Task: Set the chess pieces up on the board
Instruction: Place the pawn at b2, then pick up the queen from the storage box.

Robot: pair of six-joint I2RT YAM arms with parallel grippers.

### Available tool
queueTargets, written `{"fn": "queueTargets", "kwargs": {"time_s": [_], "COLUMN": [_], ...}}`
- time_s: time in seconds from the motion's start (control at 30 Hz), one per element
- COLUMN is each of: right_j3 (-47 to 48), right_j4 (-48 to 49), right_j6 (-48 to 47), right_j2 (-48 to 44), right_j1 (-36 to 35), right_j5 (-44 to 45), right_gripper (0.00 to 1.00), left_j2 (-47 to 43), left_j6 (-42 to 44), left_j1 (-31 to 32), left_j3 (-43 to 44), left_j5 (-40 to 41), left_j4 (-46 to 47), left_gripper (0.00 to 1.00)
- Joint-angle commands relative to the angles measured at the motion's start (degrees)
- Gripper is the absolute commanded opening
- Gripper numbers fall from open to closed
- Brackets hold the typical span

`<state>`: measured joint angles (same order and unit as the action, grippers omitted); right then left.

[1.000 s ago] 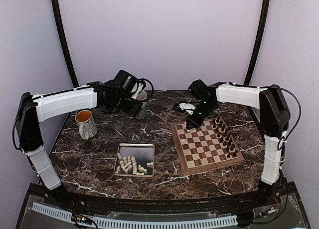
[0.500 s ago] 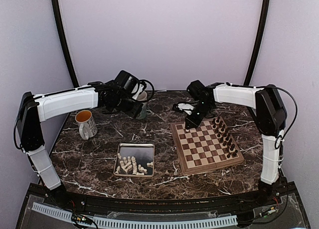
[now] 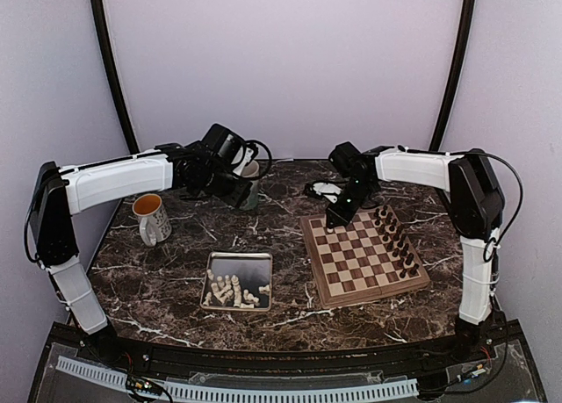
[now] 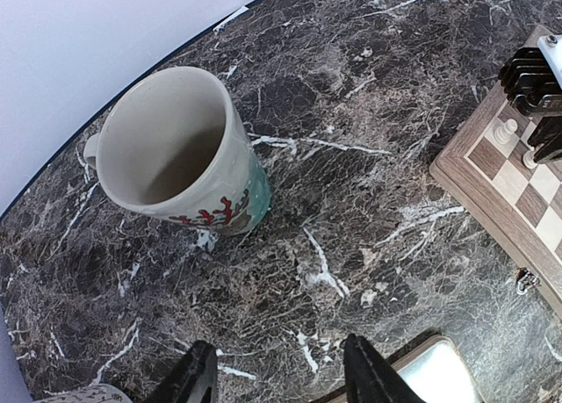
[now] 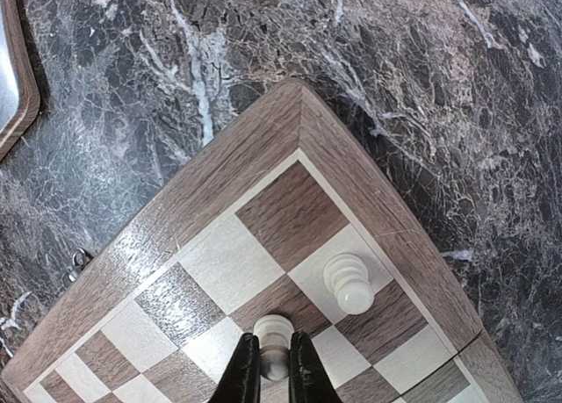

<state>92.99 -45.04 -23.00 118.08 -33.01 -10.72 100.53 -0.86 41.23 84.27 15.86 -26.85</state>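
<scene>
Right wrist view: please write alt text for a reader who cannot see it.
The right gripper is shut on a cream piece near a corner of the board. A second cream piece stands on a light square beside it.

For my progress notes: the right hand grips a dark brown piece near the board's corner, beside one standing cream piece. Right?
No: the right wrist view shows the right hand holding a cream-white piece, not dark brown; the rest holds.
</scene>
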Motion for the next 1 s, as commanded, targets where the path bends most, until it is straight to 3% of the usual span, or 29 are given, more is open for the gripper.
{"fn": "queueTargets", "kwargs": {"time_s": [0.0,0.23,0.53,0.77,0.97], "right_j3": [0.71,0.71,-0.28,-11.34,-24.18], "right_j4": [0.21,0.34,-0.64,5.34,14.71], "right_j6": [0.55,1.00,1.39,1.20,2.44], "right_j2": [0.92,0.29,-5.94,-18.08,-25.11], "right_j1": [-0.27,-0.25,0.08,3.60,6.05], "right_j5": [-0.96,-0.48,-0.99,-4.57,-7.95], "right_gripper": [0.11,0.23,0.26,0.27,0.25], "left_j2": [0.27,0.54,0.63,0.85,-1.31], "left_j6": [-0.19,-0.19,-0.89,-1.09,-5.05], "left_j1": [-0.17,-0.17,-0.13,-0.17,-0.06], "left_j3": [1.51,1.60,1.76,3.23,3.67], "left_j5": [-0.30,-0.48,-0.82,1.43,-3.43], "left_j4": [-1.37,-1.51,-1.64,-3.39,-9.33], "left_gripper": [0.51,0.51,0.51,0.51,0.48]}}
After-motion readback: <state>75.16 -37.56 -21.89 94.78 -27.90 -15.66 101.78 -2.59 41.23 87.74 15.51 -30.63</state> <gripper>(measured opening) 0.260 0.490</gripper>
